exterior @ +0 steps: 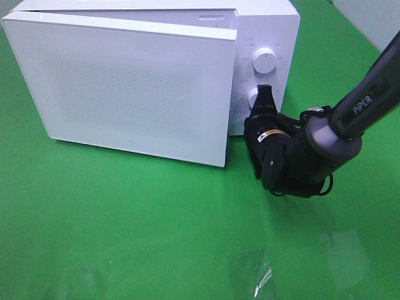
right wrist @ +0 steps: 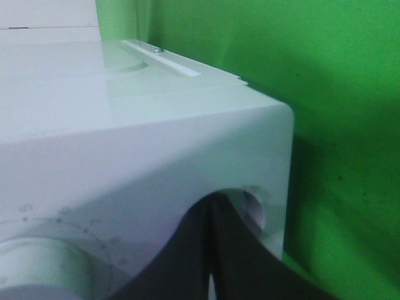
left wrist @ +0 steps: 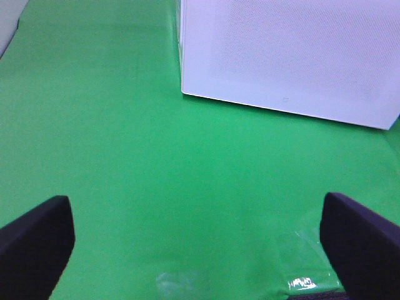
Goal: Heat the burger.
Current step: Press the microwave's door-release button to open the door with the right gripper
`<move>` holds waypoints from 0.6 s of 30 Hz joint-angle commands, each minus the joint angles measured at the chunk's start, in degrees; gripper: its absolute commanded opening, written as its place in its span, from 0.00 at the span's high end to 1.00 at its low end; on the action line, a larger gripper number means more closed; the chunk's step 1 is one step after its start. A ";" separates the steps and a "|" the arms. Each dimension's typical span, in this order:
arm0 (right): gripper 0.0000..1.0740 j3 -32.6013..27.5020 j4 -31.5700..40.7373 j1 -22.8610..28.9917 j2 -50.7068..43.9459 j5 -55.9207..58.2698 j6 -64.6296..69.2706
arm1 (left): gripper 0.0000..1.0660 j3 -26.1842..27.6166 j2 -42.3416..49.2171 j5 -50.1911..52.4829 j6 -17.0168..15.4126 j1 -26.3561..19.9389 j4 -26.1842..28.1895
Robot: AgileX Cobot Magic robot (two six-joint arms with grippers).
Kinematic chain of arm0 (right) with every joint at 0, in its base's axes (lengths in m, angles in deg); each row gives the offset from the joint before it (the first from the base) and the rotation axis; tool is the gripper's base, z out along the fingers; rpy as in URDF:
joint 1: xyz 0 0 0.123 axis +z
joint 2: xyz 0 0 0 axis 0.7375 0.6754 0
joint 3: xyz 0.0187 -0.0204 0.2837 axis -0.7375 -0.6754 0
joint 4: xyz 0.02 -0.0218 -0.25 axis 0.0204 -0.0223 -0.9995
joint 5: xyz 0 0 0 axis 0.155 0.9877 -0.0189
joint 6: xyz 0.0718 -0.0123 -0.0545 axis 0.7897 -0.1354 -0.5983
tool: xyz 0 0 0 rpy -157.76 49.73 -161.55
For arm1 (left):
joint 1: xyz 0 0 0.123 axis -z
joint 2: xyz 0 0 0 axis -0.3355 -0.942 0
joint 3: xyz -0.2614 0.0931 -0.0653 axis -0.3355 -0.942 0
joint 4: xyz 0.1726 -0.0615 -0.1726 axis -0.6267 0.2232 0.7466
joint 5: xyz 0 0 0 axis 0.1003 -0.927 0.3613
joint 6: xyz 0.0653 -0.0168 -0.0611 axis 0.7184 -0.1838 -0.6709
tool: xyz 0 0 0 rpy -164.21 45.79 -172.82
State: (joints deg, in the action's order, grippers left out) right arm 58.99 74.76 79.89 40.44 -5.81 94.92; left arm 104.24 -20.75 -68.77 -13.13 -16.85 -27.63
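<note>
The burger is out of view in every frame. The white microwave (exterior: pixel 269 25) stands at the back, and its door (exterior: pixel 125 87) is swung nearly to, a little ajar at the right edge. My right gripper (exterior: pixel 265 94) is shut, with its tips against the lower knob (exterior: pixel 252 99) of the control panel. In the right wrist view the dark fingers (right wrist: pixel 187 262) meet with no gap beside that knob (right wrist: pixel 255 209). My left gripper (left wrist: pixel 200 250) is open and empty above the green cloth, in front of the door (left wrist: pixel 287 56).
The upper knob (exterior: pixel 264 61) sits above the lower one and shows in the right wrist view (right wrist: pixel 37 265). Green cloth (exterior: pixel 125 225) covers the table. A shiny clear patch (exterior: pixel 262 275) lies on it near the front.
</note>
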 commanded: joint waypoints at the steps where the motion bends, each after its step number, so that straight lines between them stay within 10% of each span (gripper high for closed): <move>1: 1.00 5.79 -5.84 -2.35 0.97 -18.74 -0.23 | 0.06 -0.29 0.92 0.23 0.17 -0.11 0.23; 18: 1.00 -4.47 -9.00 -2.18 -6.99 -5.16 0.29 | 0.06 -0.29 0.92 0.23 0.17 -0.11 0.23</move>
State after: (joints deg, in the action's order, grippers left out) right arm 54.52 67.83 78.46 37.06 -5.18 95.38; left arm 104.24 -20.75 -68.77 -13.13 -16.85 -27.63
